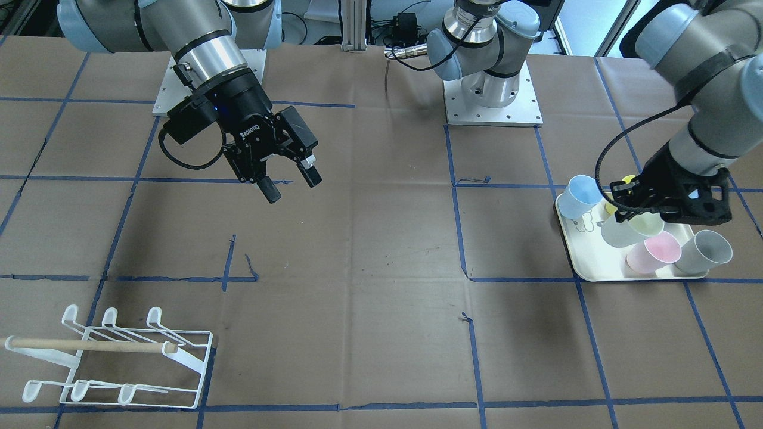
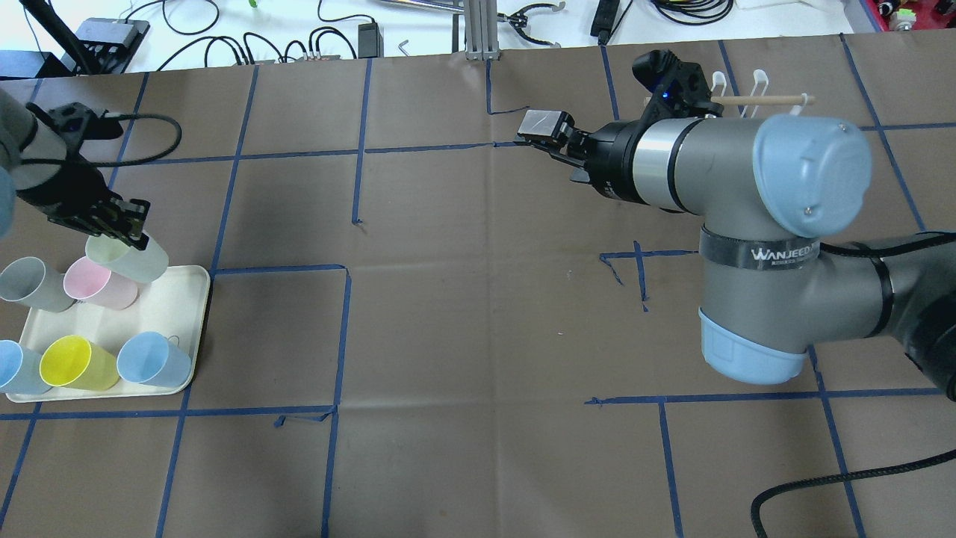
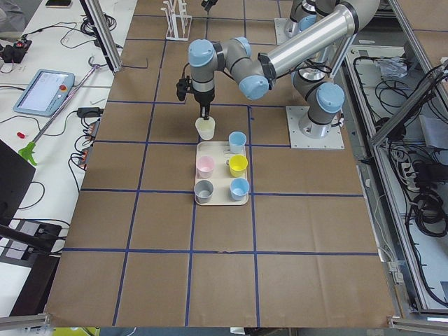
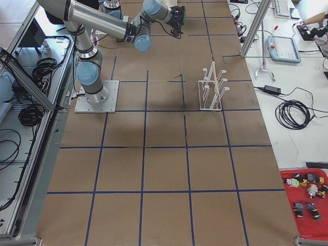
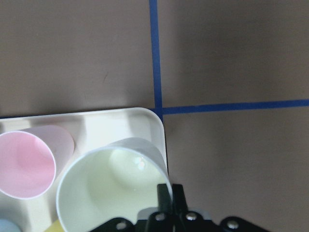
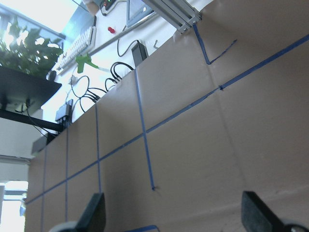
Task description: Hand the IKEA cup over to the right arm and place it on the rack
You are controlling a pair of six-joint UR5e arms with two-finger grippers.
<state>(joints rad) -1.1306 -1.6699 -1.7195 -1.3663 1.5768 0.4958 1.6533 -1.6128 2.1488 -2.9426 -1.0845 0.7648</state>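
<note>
My left gripper (image 2: 119, 228) is shut on the rim of a pale green cup (image 2: 131, 259) at the far corner of the white tray (image 2: 190, 299). In the left wrist view its fingers (image 5: 166, 198) pinch the cup's wall (image 5: 96, 193) over that tray corner (image 5: 152, 121). In the front view this gripper (image 1: 647, 205) holds the cup (image 1: 620, 233) upright. My right gripper (image 1: 292, 182) is open and empty, hanging above the bare table far from the cup. The white wire rack (image 1: 113, 357) with its wooden dowel stands near the table edge; in the overhead view the right arm partly hides the rack (image 2: 754, 90).
Several more cups stand on the tray: grey (image 2: 30, 284), pink (image 2: 97, 282), yellow (image 2: 75, 364) and blue (image 2: 153, 360). Brown paper with blue tape lines covers the table. The arm bases (image 1: 492, 89) stand at the robot's edge.
</note>
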